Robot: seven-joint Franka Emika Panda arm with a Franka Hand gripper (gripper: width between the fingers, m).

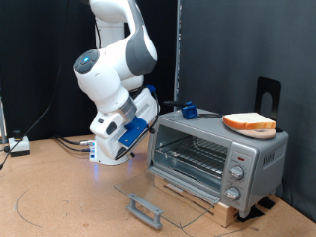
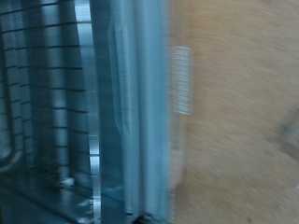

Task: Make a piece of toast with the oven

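Currently the oven (image 1: 219, 158) door lies open; toast (image 1: 249, 122) sits on top, beyond the hand (image 1: 148, 126). Hand beside the oven; grip state cannot be told.

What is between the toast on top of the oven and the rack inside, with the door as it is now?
The oven's metal top. The oven has its glass door folded down flat, so the wire rack is exposed. The piece of toast lies on a plate on the oven's top. The pincer itself is not clearly visible; the arm sits at the oven's exterior-view left.
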